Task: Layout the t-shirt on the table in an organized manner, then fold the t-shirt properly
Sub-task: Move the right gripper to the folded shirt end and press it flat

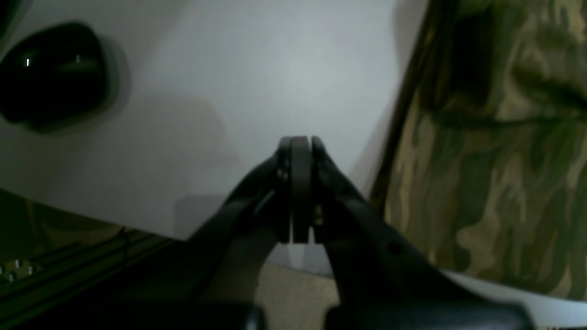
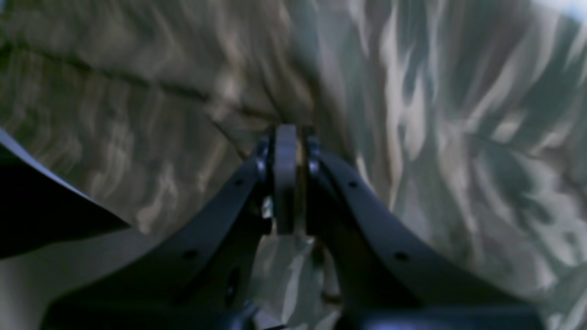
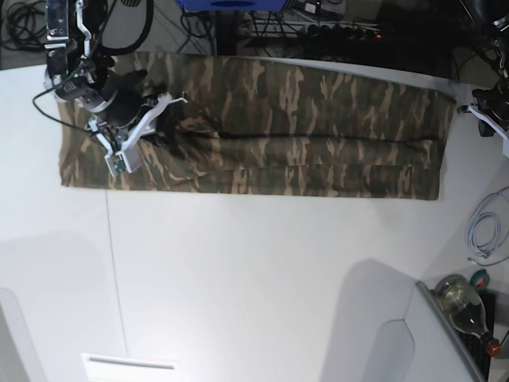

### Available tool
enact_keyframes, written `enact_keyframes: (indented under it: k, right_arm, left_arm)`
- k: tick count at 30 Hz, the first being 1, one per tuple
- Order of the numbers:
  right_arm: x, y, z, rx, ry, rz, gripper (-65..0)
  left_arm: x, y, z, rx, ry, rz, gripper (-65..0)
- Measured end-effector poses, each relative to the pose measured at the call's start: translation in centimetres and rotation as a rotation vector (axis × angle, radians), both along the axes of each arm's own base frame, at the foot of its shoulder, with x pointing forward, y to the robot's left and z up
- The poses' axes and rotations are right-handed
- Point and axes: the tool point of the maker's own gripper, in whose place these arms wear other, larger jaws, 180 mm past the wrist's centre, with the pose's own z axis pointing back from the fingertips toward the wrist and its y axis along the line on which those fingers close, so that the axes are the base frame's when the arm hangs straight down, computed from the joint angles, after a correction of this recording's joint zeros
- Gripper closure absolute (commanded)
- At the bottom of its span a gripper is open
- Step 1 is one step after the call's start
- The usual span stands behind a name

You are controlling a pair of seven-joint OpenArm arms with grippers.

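Note:
The camouflage t-shirt lies as a long folded strip across the far side of the white table. My right gripper is moving above the strip's left part. In the right wrist view its jaws are shut, with a sliver of cloth between the pads, and creases in the t-shirt run toward the tips. My left gripper is shut and empty, hovering over bare table just beside the t-shirt's edge. The left arm shows at the strip's right end.
A thin dark seam crosses the table's left part. A coiled white cable, a bottle and a grey box sit at the lower right. A black rounded object lies near the left gripper. Cables run behind the far edge.

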Motion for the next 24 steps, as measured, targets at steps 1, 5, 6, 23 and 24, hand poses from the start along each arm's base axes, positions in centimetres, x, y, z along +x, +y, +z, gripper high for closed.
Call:
enact_keyframes:
  k: [1,5,6,23,24]
  right_arm:
    - [0.3,0.1,0.5,0.005,-0.017,0.0,-2.1]
    - [1.8,-0.2,-0.1,0.002,-0.017,-0.007,-2.1]
    - [2.2,-0.2,-0.8,0.009,-0.004,-0.013,-2.1]
    - [3.2,-0.6,4.5,-0.008,-0.151,-0.015,-1.8]
    - [3.2,-1.1,5.2,-0.013,-0.168,-0.027,-1.8]
  left_arm:
    - [0.0,0.0,0.0,0.0,-0.001,-0.001,0.0]
    - [-0.1,-0.2,-0.1,-0.005,-0.001,0.004,0.0]
    - [-0.1,-0.4,-0.2,-0.009,-0.003,0.003,0.0]
    - [-0.4,-1.8,-0.2,-0.011,-0.013,-0.012,0.0]
    - [-0.3,-1.9,-0.2,-0.012,-0.017,-0.013,0.0]
